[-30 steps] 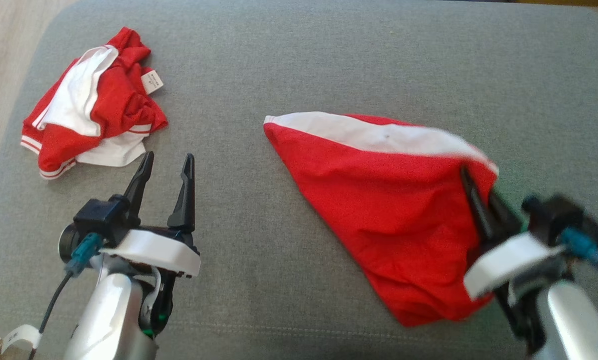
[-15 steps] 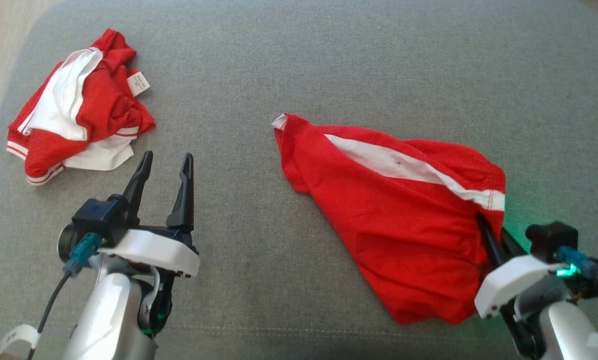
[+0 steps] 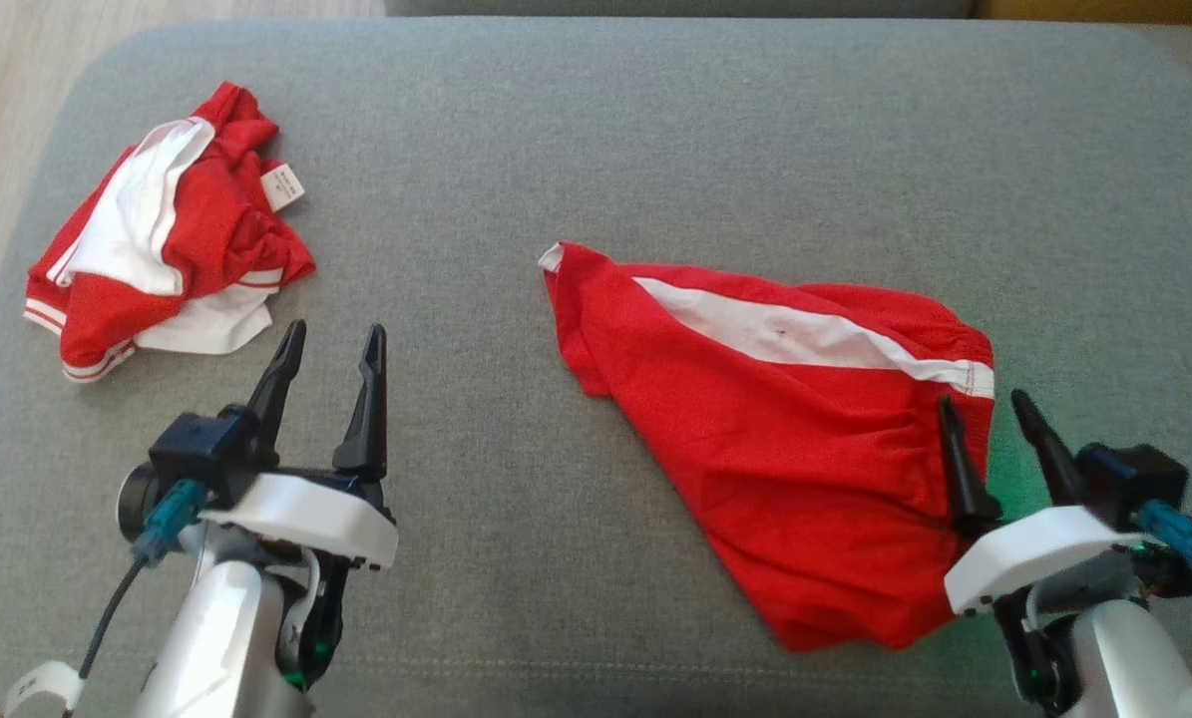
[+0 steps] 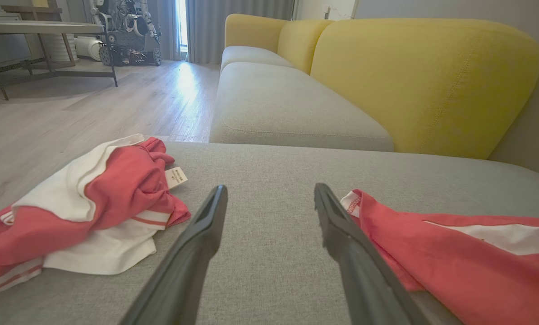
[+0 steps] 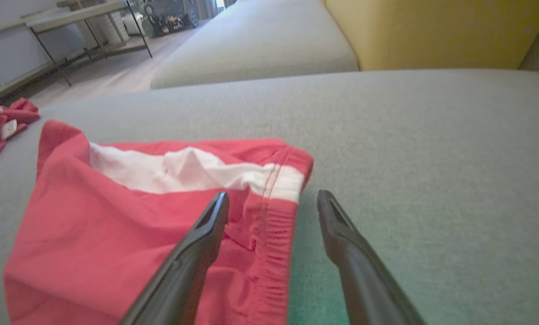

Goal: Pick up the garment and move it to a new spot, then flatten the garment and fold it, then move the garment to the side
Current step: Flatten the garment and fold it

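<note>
A red garment point(image 3: 795, 439) with a white stripe lies spread on the grey cushion point(image 3: 655, 130), right of centre; it also shows in the right wrist view point(image 5: 116, 216) and the left wrist view point(image 4: 454, 257). My right gripper point(image 3: 990, 424) stands open at the garment's right hem, its left finger over the elastic edge and its right finger over bare cushion, nothing clamped. In the right wrist view the right gripper point(image 5: 273, 201) straddles the hem. My left gripper point(image 3: 334, 344) is open at the lower left, apart from both cloths, over bare cushion point(image 4: 269, 194).
A second crumpled red and white garment point(image 3: 162, 259) with a tag lies at the cushion's far left, near its edge. Wooden floor runs beyond the left edge. A yellow sofa back point(image 4: 422, 81) and grey seat point(image 4: 287, 108) stand behind; a table point(image 4: 43, 31) stands across the room.
My right gripper went from shut on the garment's hem to open. The garment came down from being lifted and now lies slack on the cushion. The left arm stayed put.
</note>
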Controlling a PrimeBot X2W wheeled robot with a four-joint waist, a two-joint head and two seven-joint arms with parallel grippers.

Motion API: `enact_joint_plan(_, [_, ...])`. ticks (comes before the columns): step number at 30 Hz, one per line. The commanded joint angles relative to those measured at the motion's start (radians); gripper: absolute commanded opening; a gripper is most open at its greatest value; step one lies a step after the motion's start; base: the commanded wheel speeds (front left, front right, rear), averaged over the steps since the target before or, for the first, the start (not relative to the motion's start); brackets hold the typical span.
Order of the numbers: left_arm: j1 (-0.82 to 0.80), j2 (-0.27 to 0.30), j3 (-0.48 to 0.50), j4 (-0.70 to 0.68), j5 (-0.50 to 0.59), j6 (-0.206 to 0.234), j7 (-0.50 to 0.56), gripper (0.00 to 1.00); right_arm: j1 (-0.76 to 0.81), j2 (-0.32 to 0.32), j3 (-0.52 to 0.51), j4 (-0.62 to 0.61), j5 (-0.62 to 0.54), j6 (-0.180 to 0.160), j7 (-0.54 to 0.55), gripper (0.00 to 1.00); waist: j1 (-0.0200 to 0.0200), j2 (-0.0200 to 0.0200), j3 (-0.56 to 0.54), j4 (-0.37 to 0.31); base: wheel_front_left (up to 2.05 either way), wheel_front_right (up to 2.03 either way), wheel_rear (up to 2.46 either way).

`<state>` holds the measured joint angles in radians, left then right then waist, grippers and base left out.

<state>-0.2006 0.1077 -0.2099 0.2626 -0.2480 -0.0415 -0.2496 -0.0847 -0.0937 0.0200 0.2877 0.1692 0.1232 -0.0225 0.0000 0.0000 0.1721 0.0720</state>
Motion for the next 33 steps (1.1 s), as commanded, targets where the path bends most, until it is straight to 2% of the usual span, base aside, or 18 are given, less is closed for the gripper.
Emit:
enact_joint_plan(1, [-0.017, 0.013, 0.043, -0.028, 0.003, 0.009, -0.012, 1.00, -0.004, 0.005, 0.009, -0.067, 0.007, 0.008, -0.019, 1.00, 0.0000, 0.0000, -0.011, -0.005, 0.00, 0.00, 0.00])
enact_joint_plan(9, [0.010, 0.018, 0.044, -0.027, -0.005, 0.020, -0.010, 1.00, 0.014, 0.026, -0.017, -0.200, -0.021, 0.008, -0.029, 1.00, 0.0000, 0.0000, -0.051, -0.008, 0.00, 0.00, 0.00])
enact_joint_plan(25, [0.031, 0.025, 0.001, -0.032, -0.002, 0.016, 0.015, 1.00, -0.003, 0.038, -0.004, -0.194, -0.030, 0.008, -0.038, 1.00, 0.0000, 0.0000, -0.068, 0.002, 0.00, 0.00, 0.00])
enact_joint_plan(29, [0.002, 0.019, -0.026, -0.039, -0.001, -0.001, 0.035, 1.00, -0.011, 0.039, -0.004, -0.195, -0.030, 0.008, -0.036, 1.00, 0.0000, 0.0000, -0.055, -0.001, 0.00, 0.00, 0.00])
enact_joint_plan(33, [-0.105, -0.010, -0.095, -0.014, -0.020, -0.042, 0.104, 1.00, -0.038, 0.040, 0.003, -0.206, -0.034, 0.008, -0.031, 1.00, 0.0000, 0.0000, -0.013, -0.014, 0.00, 0.00, 0.00])
